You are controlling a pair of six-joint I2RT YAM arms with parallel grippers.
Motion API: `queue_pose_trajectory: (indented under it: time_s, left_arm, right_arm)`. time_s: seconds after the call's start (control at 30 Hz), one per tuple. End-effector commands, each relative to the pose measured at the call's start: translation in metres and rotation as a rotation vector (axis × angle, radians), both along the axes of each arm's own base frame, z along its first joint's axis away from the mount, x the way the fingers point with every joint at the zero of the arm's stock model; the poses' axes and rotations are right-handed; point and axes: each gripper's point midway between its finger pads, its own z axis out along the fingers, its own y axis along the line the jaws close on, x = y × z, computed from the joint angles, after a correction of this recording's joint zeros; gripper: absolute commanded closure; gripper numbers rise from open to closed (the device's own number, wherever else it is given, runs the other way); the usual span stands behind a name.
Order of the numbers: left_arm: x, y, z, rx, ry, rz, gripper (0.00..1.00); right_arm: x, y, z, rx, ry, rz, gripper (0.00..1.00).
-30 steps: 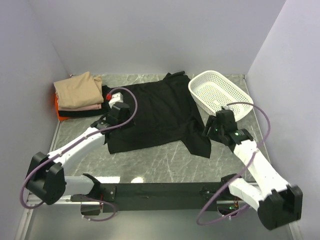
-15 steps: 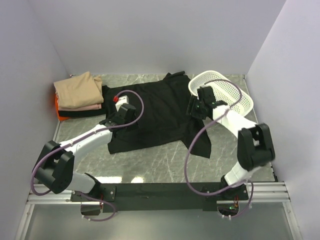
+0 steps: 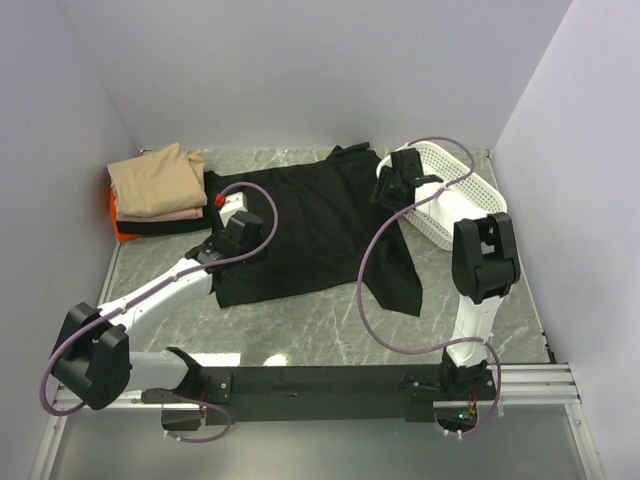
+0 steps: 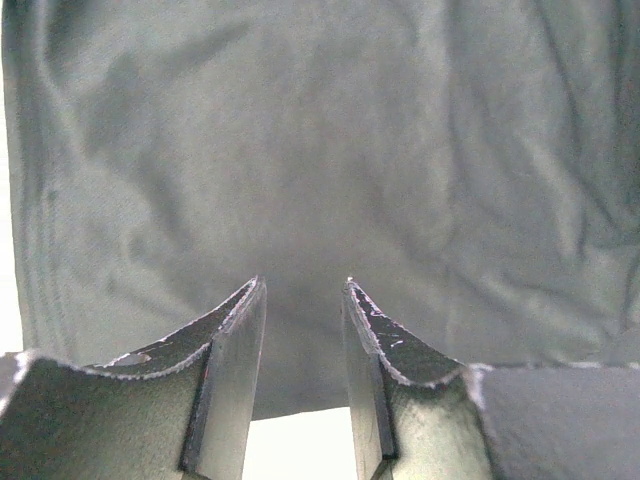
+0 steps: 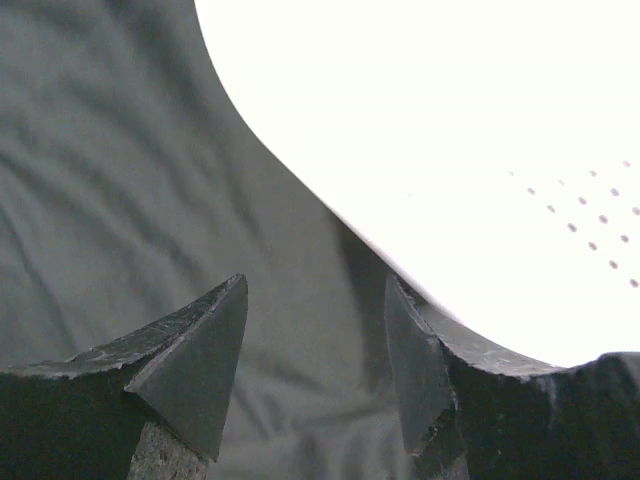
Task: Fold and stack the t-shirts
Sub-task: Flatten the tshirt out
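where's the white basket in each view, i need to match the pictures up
top external: upper right, white basket beside the black t-shirt.
left wrist: not in it; only the t-shirt shows.
right wrist: the basket fills the upper right, blown out.
shared landmark: the black t-shirt, in all three.

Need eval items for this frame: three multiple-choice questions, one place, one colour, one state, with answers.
1. Where is the stack of folded shirts? A far left corner; B inside the basket; C near right edge.
2. What colour is the stack's top shirt? A orange; B tan; C white.
3. How does the black shirt lie? A folded; B balled up; C spread out flat.
1 A: the stack sits far left, away from the basket. 2 B: a tan shirt lies on top. 3 C: it lies open, unfolded.
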Motion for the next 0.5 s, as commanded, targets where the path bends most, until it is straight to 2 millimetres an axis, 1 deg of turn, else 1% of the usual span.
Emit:
queue_pose_trajectory:
  time_s: [0.0, 0.1, 0.13, 0.17, 0.23, 0.4, 0.47]
  left_arm:
    - [-0.006, 0.012, 0.004, 0.035, -0.019, 0.020, 0.58]
    - [-0.009, 0.016, 0.006, 0.042, -0.025, 0.025, 0.58]
    - [-0.010, 0.017, 0.005, 0.046, -0.022, 0.027, 0.58]
    - [-0.011, 0.018, 0.007, 0.047, -0.023, 0.028, 0.58]
    - [-0.012, 0.020, 0.007, 0.053, -0.026, 0.033, 0.58]
    - [-0.015, 0.023, 0.010, 0.050, -0.032, 0.037, 0.58]
    - [-0.016, 0.024, 0.008, 0.051, -0.029, 0.039, 0.58]
  right_arm:
    - [0.025, -0.034, 0.019, -0.028, -0.064, -0.092, 0.36]
    - [0.030, -0.047, 0.014, -0.046, -0.055, -0.109, 0.36]
    - [0.033, -0.049, 0.017, -0.050, -0.060, -0.112, 0.36]
    - [0.034, -0.052, 0.014, -0.062, -0.053, -0.119, 0.36]
    - [0.036, -0.059, 0.014, -0.072, -0.055, -0.127, 0.36]
    - [0.042, -0.075, 0.023, -0.089, -0.083, -0.156, 0.36]
    - [0.046, -0.080, 0.032, -0.099, -0.109, -0.166, 0.36]
